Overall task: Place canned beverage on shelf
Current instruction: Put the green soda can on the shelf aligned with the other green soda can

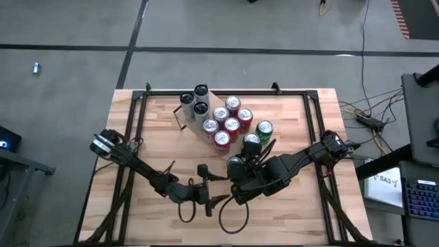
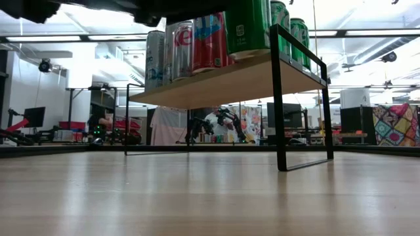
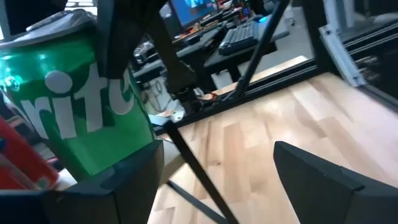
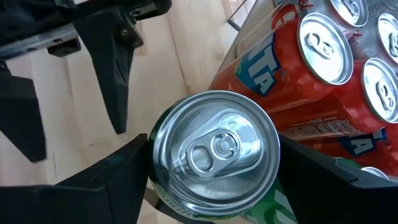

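The shelf (image 2: 216, 82) stands mid-table with several cans on it: grey ones (image 1: 195, 103), red ones (image 1: 232, 125) and green ones (image 1: 264, 127). My right gripper (image 4: 211, 155) is shut on a green canned beverage (image 4: 214, 146) at the shelf's near corner, beside the red cans (image 4: 323, 43). In the low view this can (image 2: 246, 26) has its bottom at the board's edge; whether it rests there I cannot tell. My left gripper (image 1: 221, 189) is open well above the table in front of the shelf, level. Nothing is between its fingers, and the green can (image 3: 74, 106) is just past one finger. My right gripper pinches the green can between its two fingers (image 4: 118, 180), one on each side of its upper wall (image 4: 163, 198) just below the top rim. The fingers slant down from the table's near right side. The can is upright, its top facing up.
Black rails (image 1: 137, 116) frame the tabletop on the left, right and far sides. The shelf's black end frame (image 2: 279, 98) stands on the table near both grippers. Cables loop above the near part of the table (image 1: 226, 219). Bare wood lies to the far right (image 1: 295, 116).
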Controlling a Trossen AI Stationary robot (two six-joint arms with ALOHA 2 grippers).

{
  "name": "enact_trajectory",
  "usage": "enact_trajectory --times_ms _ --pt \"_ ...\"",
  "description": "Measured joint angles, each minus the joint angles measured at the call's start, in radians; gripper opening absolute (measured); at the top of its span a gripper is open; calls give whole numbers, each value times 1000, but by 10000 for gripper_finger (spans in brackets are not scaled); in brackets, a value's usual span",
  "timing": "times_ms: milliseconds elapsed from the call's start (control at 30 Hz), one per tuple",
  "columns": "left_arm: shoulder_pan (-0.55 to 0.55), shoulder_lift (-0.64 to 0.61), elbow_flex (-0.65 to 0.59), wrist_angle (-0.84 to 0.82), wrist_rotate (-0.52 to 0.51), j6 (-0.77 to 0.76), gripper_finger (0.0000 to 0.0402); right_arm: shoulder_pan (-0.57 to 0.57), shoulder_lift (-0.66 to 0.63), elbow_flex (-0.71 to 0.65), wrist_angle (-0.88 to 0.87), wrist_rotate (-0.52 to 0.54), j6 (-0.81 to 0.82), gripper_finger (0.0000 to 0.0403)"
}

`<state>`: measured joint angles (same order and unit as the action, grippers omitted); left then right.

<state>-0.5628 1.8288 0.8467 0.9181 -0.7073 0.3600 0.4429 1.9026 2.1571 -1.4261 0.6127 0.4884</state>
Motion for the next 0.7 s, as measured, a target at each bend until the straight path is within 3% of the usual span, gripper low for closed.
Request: enact_trajectory --times_ms 700 --pt "67 18 9 2 -7 -2 256 -3 0 -2 -4 4 -2 295"
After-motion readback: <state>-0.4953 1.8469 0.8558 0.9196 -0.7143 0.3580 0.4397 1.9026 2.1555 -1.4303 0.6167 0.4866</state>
